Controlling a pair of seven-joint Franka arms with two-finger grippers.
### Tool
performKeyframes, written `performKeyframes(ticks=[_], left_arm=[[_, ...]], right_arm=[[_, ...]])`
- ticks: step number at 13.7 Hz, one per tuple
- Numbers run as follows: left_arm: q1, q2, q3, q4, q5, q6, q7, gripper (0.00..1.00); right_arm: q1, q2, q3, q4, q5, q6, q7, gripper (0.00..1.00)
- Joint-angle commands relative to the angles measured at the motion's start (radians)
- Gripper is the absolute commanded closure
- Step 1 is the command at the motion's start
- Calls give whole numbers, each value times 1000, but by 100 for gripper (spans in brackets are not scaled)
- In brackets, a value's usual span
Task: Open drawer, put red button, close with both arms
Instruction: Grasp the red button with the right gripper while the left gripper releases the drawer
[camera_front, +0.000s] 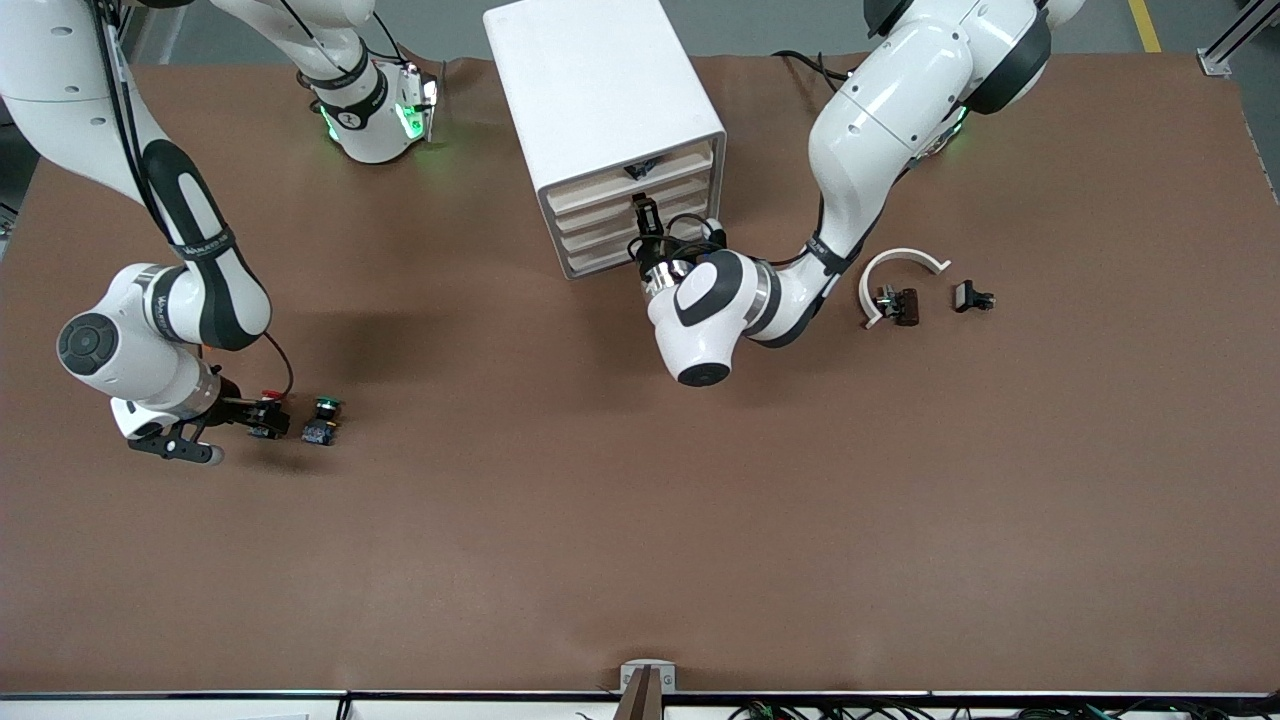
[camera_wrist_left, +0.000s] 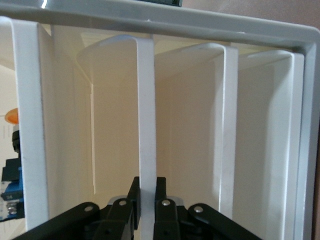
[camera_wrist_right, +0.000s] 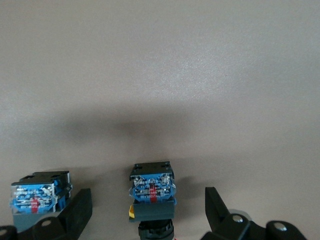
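The white cabinet (camera_front: 600, 100) stands at the middle of the table near the robots' bases. My left gripper (camera_front: 646, 214) is at its front, shut on the white front lip of the drawer (camera_wrist_left: 146, 125), the second from the top; the black fingers (camera_wrist_left: 134, 192) clamp that lip from both sides. The drawer front sits level with the others. Toward the right arm's end, the red button (camera_front: 269, 396) lies on the table. My right gripper (camera_front: 268, 418) is low around it and open. In the right wrist view the red button (camera_wrist_right: 151, 187) lies between the spread fingers, untouched.
A green-capped switch (camera_front: 323, 420) lies right beside the red one, just outside one right finger (camera_wrist_right: 77, 207). Toward the left arm's end lie a white curved piece (camera_front: 900, 265) and two small black parts (camera_front: 900, 305) (camera_front: 972, 297). An orange-capped switch in the top drawer is above my left gripper.
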Motion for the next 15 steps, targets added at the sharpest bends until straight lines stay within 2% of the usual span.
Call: performKeyframes(ticks=[1,3,7,8,9,11,12,14,15], left_arm=[[-4,6,21,11,-9,-5,-6,100],[-13,3,91,35,-12,4,-4,100],[2,3,156,97,-13,61,20,100],[8,3,169,109,-13,63,32,100],[21,0,179,111,-15,78,60,100],[57,-6,177,120,-16,93,105,90],[64,-6,177,136,-16,93,105,77],[79,-11,179,146,-6,92,124,0],[83,-17,179,147,-3,92,143,0]], right_arm=[[0,8,1,-10,-17,21,25,0],[5,11,1,-10,-17,26,25,0],[5,32,1,-10,-17,63,25,0],[5,32,1,-10,-17,61,23,8],[5,32,1,-10,-17,54,23,36],[6,29,3,-10,-17,37,28,94],[5,23,3,-9,-17,15,28,100],[8,-3,7,-3,-17,-46,28,100],[11,-24,9,6,-15,-89,28,100]])
